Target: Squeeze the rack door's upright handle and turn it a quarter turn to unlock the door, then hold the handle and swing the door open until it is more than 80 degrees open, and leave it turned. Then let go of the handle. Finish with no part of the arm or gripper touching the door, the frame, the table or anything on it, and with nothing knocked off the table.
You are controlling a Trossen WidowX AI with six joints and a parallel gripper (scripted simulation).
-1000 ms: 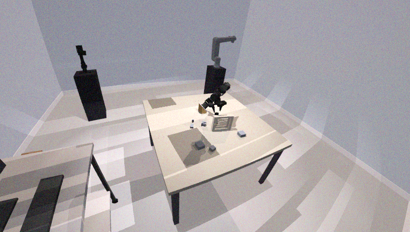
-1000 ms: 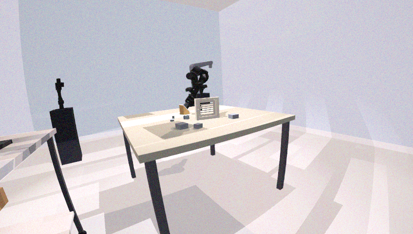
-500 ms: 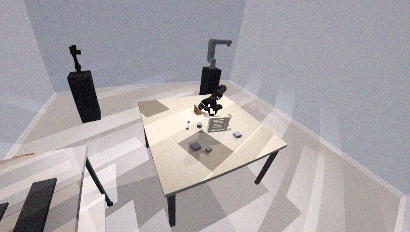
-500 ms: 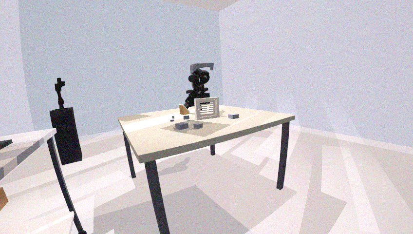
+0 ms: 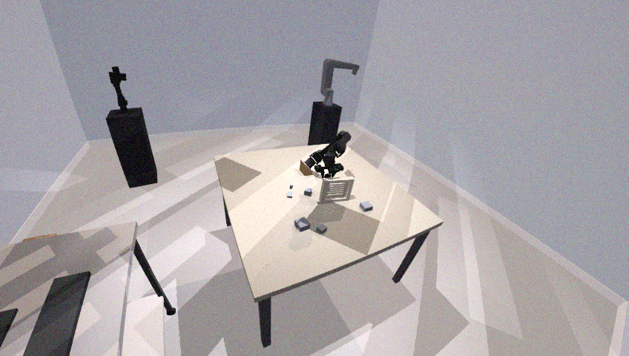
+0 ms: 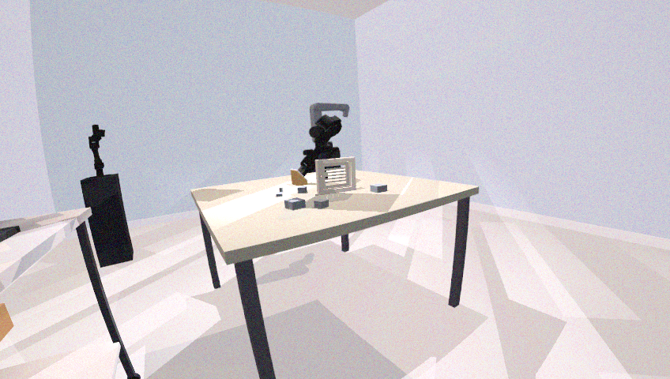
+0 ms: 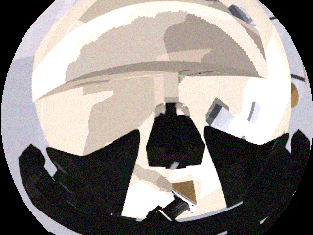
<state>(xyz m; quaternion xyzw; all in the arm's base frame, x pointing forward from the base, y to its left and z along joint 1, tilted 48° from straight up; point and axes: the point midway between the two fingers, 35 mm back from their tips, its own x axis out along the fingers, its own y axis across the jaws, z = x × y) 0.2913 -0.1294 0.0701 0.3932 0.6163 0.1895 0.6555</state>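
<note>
My gripper (image 5: 328, 170) (image 6: 322, 154) (image 7: 172, 132) is open more than halfway and holds nothing. The black handle (image 7: 175, 142) shows between its fingers, and the pale rack (image 5: 323, 192) (image 6: 320, 178) (image 7: 123, 69) stands on the table (image 5: 282, 268) (image 6: 263, 225) (image 7: 66, 122)

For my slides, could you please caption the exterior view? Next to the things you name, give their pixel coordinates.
Black arm behind a pale slatted frame (image 6: 324, 178), grey blocks nearby.

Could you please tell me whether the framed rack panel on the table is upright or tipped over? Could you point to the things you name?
Upright: the rack panel (image 5: 323, 190) (image 6: 320, 177) stands on its lower edge.

Handle's exact turn too small to tell
</note>
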